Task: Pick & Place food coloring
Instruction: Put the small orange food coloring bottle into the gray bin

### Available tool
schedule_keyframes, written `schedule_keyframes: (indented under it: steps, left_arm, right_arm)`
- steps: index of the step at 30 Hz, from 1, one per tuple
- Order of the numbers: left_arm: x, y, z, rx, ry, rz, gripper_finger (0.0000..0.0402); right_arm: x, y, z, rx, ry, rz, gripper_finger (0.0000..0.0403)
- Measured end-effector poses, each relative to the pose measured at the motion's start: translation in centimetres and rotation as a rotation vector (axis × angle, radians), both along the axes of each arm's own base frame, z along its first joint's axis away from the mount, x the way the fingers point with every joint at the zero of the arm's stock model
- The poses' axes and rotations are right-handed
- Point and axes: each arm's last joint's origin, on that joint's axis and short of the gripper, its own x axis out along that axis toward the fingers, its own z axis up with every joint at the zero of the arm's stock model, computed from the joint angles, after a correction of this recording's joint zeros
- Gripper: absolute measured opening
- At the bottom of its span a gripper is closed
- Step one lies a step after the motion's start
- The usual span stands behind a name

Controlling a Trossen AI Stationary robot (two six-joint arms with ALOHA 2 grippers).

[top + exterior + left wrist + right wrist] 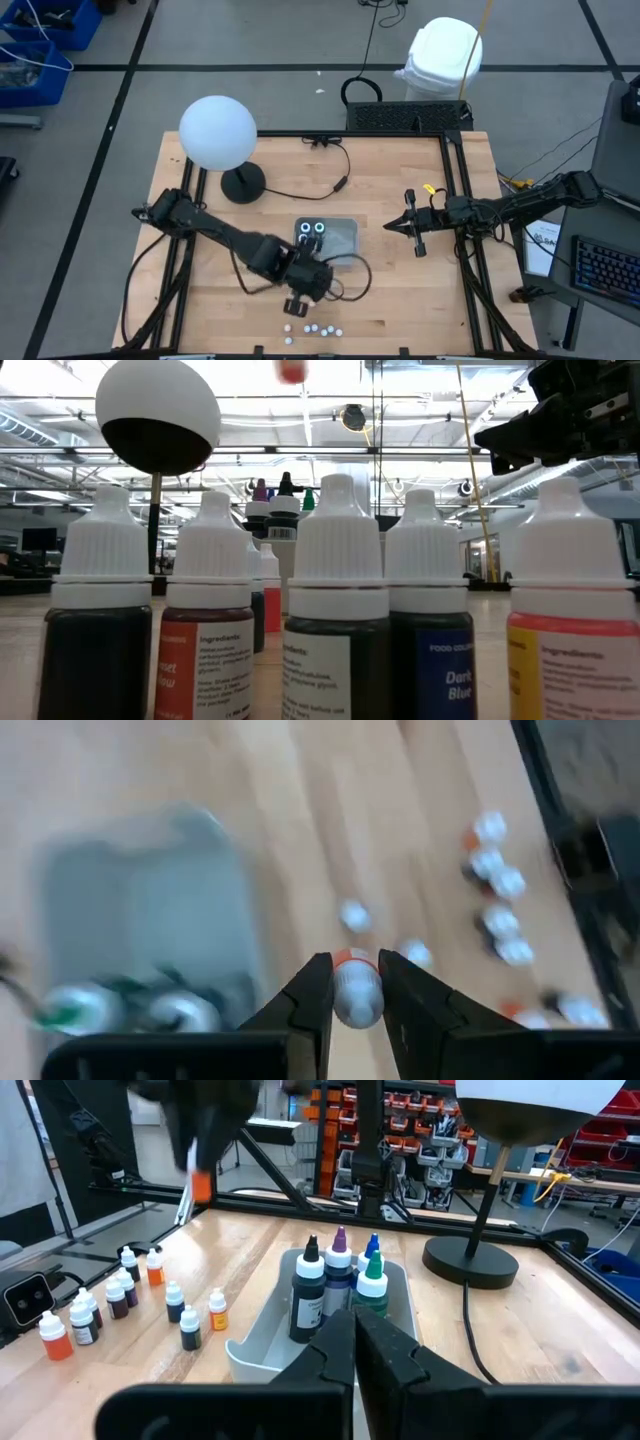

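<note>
Left gripper (355, 995): clamped on one small food coloring bottle (356, 992), held off the table near the front edge, just beside the tray (345, 240).
Bottle axis: white cap is turned toward the wrist camera, orange body away; tilt cannot be told.
Other bottles (120, 1295): upright, clustered on the table (400, 300).
Right gripper (355, 1342): fingers pressed together, parked at the tray's right.

Pale wooden table (400, 290) with matt grain, translucent plastic tray (262, 1342), ribbed white plastic bottle caps (337, 520)
</note>
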Motion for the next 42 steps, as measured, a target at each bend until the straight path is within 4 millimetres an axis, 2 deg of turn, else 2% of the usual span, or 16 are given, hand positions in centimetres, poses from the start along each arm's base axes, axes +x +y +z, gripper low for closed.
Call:
schedule_keyframes:
  steps: [4,9,13,18,22,30,35,42]
  left_arm:
    - [1.3,2.3,1.7,0.038,-0.082,0.023,0.0075]
    - [2.7,5.9,1.4,0.065,-0.095,0.078,0.0076]
    - [4.3,8.6,-0.3,0.056,-0.060,0.130,0.0076]
    - [6.4,10.6,-3.3,0.042,-0.016,0.143,0.0076]
    - [7.4,11.3,-5.8,0.054,0.046,0.141,0.0076]
    - [9.0,11.5,-8.9,0.055,0.057,0.146,0.0076]
    - [9.6,11.7,-10.3,0.058,0.072,0.150,0.0076]
    - [10.0,12.3,-11.2,0.052,0.082,0.167,0.0076]
  right_arm:
    - [0.0,0.0,0.0,0.000,0.000,0.000,0.0000]
    - [0.0,0.0,0.0,0.000,0.002,0.000,0.0000]
    - [0.0,0.0,-0.1,-0.001,0.008,0.000,0.0000]
    - [0.0,0.0,-0.1,-0.001,0.007,-0.001,0.0000]
    - [-0.1,0.0,-0.2,-0.001,0.005,-0.001,0.0000]
    - [-0.1,0.0,-0.4,-0.002,0.011,-0.002,0.0000]
    - [-0.1,0.0,-0.5,-0.002,0.015,-0.002,0.0000]
    - [-0.1,0.0,-0.4,-0.002,0.012,-0.001,0.0000]
